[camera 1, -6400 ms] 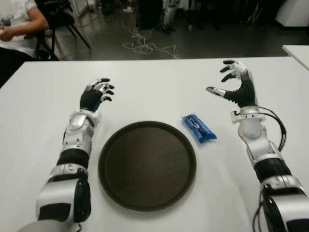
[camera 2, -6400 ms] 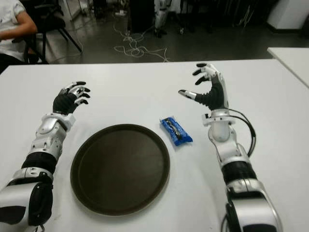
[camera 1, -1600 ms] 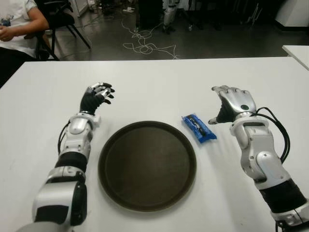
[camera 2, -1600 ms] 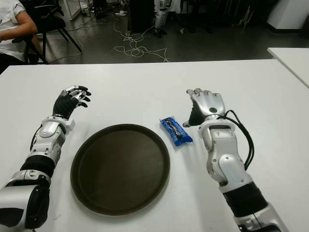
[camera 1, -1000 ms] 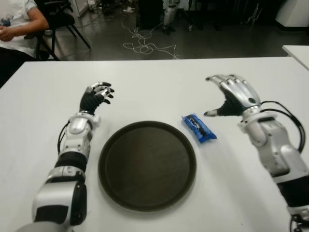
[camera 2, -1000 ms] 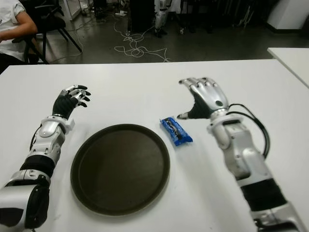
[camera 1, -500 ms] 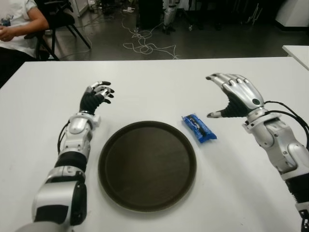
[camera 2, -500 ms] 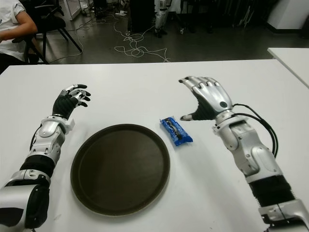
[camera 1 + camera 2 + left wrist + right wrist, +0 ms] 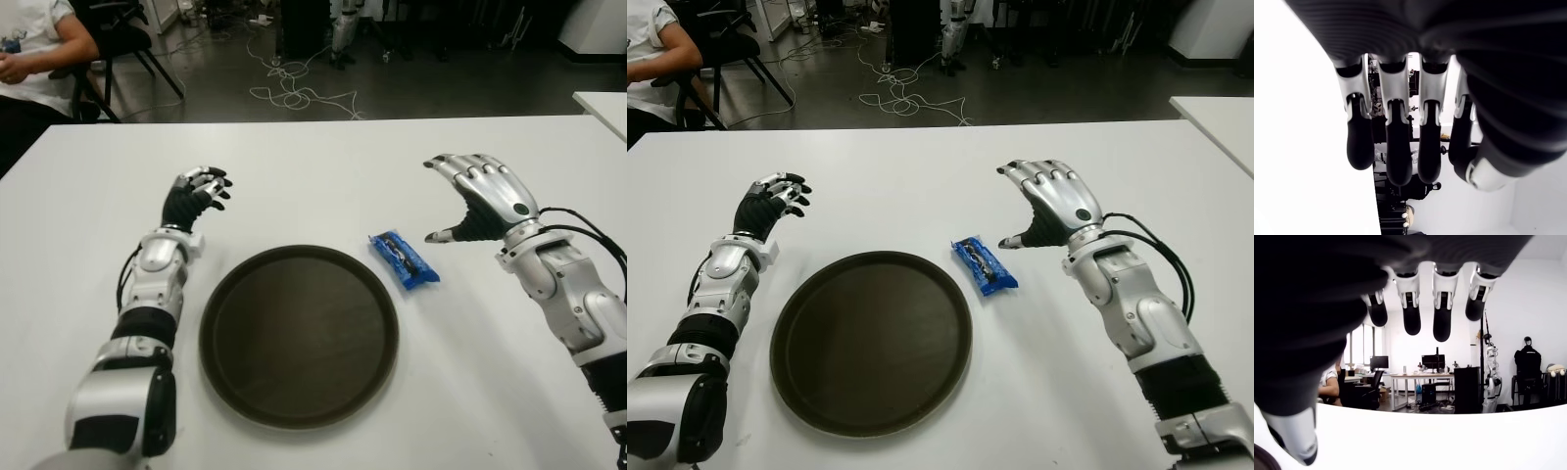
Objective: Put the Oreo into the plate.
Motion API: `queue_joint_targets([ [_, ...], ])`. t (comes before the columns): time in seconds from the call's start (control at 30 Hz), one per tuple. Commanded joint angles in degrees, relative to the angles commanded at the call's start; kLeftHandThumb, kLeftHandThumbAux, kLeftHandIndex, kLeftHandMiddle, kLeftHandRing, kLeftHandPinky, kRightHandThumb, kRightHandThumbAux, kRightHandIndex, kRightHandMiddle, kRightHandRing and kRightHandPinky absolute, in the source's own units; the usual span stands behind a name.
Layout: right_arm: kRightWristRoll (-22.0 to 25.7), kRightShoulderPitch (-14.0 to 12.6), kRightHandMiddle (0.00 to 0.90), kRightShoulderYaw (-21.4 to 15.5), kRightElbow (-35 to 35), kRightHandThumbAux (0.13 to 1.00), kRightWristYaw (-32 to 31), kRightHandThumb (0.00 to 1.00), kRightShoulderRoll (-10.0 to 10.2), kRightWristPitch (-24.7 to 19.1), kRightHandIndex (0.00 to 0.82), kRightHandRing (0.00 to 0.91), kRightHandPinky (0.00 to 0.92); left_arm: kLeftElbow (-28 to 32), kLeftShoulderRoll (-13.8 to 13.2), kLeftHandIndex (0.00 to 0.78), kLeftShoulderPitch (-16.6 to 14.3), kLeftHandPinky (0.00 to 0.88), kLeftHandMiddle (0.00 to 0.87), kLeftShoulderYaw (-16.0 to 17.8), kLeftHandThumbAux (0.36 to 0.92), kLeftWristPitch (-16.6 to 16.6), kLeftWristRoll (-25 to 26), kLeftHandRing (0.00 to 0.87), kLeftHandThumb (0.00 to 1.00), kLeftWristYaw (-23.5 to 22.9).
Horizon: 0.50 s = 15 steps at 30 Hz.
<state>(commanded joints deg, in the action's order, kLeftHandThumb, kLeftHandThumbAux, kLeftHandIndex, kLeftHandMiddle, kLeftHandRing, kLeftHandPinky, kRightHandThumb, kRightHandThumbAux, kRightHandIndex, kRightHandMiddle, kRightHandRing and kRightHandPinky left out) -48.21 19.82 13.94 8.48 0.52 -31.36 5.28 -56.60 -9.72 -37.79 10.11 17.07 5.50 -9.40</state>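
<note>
The Oreo packet, blue, lies flat on the white table, just beside the right rim of the round dark plate, which holds nothing. The right hand is held above the table just right of the packet, fingers bent downward, nothing grasped. The left hand is seen left of the plate, toward the table's far edge, fingers loosely bent and empty.
</note>
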Motion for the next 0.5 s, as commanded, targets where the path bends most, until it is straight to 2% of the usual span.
queue_joint_targets([
  [0.2, -0.33, 0.32, 0.154, 0.93, 1.04, 0.725, -0.08, 0.000, 0.38, -1.17, 0.119, 0.158, 0.137, -0.43, -0.20, 0.348, -0.11, 0.533, 0.497, -0.10, 0.689, 0.10, -0.29, 0.486, 0.817, 0.23],
  [0.27, -0.36, 0.41, 0.156, 1.19, 1.28, 0.725, 0.04, 0.000, 0.46, -1.37, 0.120, 0.164, 0.154, -0.52, -0.22, 0.390, -0.15, 0.536, 0.479, -0.15, 0.679, 0.10, -0.37, 0.490, 0.826, 0.29],
  [0.5, -0.71, 0.78, 0.167, 2.88, 2.96, 0.726, 0.59, 0.000, 1.81, -2.10, 0.132, 0.177, 0.168, -0.73, -0.29, 0.417, -0.20, 0.546, 0.469, -0.19, 0.672, 0.17, -0.42, 0.501, 0.833, 0.34],
])
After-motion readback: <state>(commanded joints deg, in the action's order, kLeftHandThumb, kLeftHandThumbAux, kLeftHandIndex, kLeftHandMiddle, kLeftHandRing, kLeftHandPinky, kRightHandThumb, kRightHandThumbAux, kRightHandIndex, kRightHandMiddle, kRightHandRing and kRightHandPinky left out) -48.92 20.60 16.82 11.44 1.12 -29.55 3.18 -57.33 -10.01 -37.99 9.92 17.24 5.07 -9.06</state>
